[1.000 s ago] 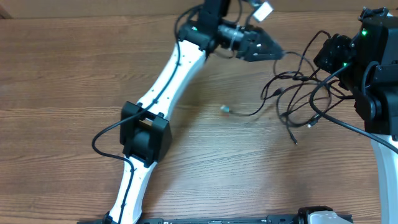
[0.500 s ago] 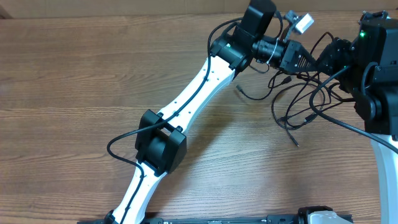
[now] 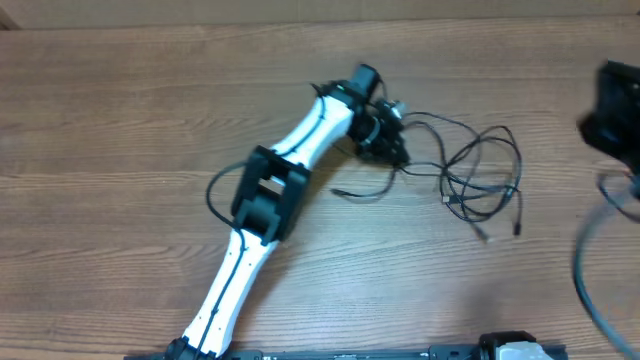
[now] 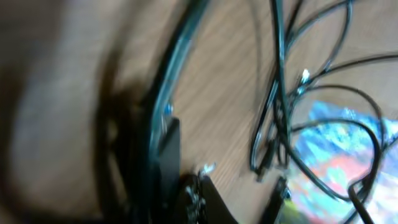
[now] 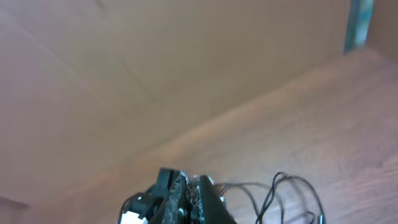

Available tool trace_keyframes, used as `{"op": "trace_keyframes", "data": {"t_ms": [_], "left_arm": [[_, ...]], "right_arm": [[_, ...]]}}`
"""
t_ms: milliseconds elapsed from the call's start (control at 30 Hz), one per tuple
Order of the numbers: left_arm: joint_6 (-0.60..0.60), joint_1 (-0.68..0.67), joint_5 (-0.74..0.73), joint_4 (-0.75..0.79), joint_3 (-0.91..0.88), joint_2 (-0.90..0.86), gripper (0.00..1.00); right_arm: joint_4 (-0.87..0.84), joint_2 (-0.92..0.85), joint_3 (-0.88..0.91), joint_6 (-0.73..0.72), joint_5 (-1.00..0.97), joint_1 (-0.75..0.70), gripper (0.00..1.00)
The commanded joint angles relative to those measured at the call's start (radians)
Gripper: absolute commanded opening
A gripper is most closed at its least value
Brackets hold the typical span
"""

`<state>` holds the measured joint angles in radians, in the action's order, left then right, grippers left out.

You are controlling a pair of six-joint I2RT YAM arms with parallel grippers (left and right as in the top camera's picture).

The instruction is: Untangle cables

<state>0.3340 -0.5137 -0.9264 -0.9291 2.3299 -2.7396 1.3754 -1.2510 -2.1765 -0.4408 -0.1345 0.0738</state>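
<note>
The left gripper (image 3: 397,157) points down at the wooden table (image 3: 120,130) with its jaws closed together. Its tip sits right at the near end of the cables (image 3: 447,178), but no view shows clearly whether a cord is pinched between the fingers. From the left gripper the thin black cords spread away to the far side in loose, overlapping loops. One short strand runs back under the gripper and ends just beside it. Several small plug ends lie at the outer edge of the loops, well apart from the gripper. The left wrist view is blurred. It shows cords crossing over the wood and over a bright, many-coloured patch (image 4: 336,155). The right gripper (image 5: 189,198) is well apart from the left gripper and raised, with its fingers pressed together on nothing.
</note>
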Motion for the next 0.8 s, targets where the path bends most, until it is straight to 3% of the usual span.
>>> {"op": "trace_keyframes", "data": {"t_ms": [0, 133, 300, 467, 500, 567, 600, 767], "left_arm": [[-0.091, 0.089, 0.142, -0.055, -0.003, 0.051, 0.04], [-0.119, 0.128, 0.145, -0.087, -0.003, 0.161, 0.04], [-0.125, 0.162, 0.188, -0.103, -0.003, 0.357, 0.04], [-0.125, 0.168, 0.334, -0.150, -0.003, 0.501, 0.04], [-0.125, 0.168, 0.364, -0.167, -0.003, 0.518, 0.04], [-0.126, 0.167, 0.411, -0.200, -0.003, 0.539, 0.04], [-0.126, 0.166, 0.426, -0.217, -0.003, 0.543, 0.04], [-0.129, 0.166, 0.484, -0.269, -0.004, 0.541, 0.04]], "right_arm": [[0.043, -0.010, -0.013, 0.019, 0.004, 0.004, 0.04], [0.076, -0.053, 0.047, 0.014, 0.000, 0.003, 0.04], [0.077, -0.139, 0.207, -0.106, 0.000, 0.004, 0.04], [-0.015, -0.212, 0.388, -0.166, 0.001, 0.004, 0.05], [-0.039, -0.227, 0.417, -0.167, 0.001, 0.004, 0.13], [-0.082, -0.256, 0.466, -0.185, -0.003, 0.003, 0.72], [-0.103, -0.272, 0.485, -0.184, -0.005, 0.000, 0.83], [-0.177, -0.360, 0.543, -0.204, -0.004, -0.042, 0.81]]}}
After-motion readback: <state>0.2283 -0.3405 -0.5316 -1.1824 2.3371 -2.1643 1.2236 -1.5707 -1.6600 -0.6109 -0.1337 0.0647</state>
